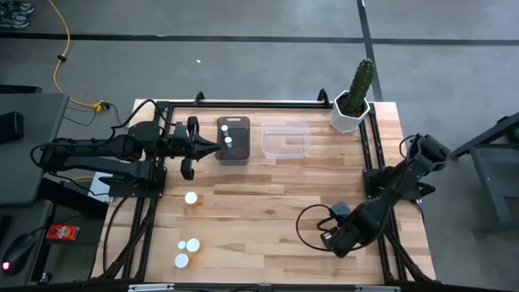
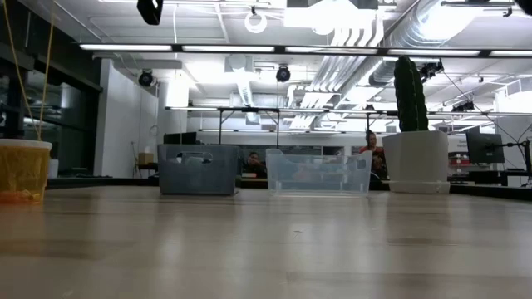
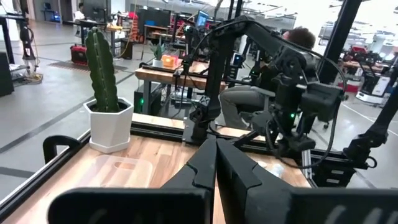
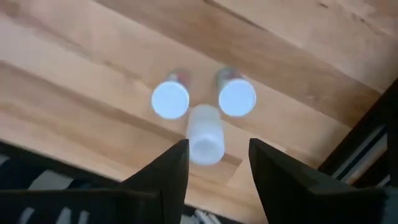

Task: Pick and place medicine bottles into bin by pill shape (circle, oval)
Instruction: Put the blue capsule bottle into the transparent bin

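Three medicine bottles clustered near table's front edge under right gripper, parted and empty, left gripper shut beside dark bin: advise centring on one cap, clear of neighbours, before closing

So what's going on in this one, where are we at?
Bottle sorting is partway through. Two medicine bottles sit in the dark bin; four more are on the table. The left gripper, shut, waits beside that bin. The right gripper, open and holding nothing, points toward a cluster of three bottles.
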Available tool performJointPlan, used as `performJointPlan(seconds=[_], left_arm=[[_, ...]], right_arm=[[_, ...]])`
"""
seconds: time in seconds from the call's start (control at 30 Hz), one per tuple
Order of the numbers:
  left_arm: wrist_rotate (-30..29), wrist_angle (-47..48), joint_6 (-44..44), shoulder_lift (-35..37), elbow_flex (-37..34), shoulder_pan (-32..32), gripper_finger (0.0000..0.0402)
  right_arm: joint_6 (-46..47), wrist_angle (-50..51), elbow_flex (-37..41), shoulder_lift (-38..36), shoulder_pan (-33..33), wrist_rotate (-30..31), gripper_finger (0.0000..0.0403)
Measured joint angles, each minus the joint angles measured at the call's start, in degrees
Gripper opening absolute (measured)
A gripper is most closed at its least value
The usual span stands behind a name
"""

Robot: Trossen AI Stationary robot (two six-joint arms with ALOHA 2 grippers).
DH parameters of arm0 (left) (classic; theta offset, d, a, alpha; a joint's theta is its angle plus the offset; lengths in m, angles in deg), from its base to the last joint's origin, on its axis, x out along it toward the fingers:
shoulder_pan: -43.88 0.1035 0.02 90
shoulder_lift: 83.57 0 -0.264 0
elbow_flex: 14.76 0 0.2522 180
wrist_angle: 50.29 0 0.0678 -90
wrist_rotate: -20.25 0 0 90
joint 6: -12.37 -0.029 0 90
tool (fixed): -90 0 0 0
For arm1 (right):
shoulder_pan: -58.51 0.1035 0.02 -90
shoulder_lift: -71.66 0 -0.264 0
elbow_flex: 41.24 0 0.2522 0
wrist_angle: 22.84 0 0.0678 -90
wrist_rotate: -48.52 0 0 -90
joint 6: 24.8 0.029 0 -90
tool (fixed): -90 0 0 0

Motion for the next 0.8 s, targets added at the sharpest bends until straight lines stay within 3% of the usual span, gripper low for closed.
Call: performJointPlan(seconds=[0.17,0.5,0.8], left_arm=[[-0.01,0.0,0.2,0.0,0.0,0.0,0.0],[-0.01,-0.03,0.55,0.0,0.0,0.0,0.0],[-0.03,-0.05,0.55,0.0,-0.02,0.0,0.0]], right_arm=[[-0.28,3.03,0.02,1.8,-0.44,-0.36,0.017],[1.17,1.1,2.31,1.37,-0.41,-0.66,0.0246],[2.57,-5.54,7.82,1.37,-1.33,-1.98,0.0247]])
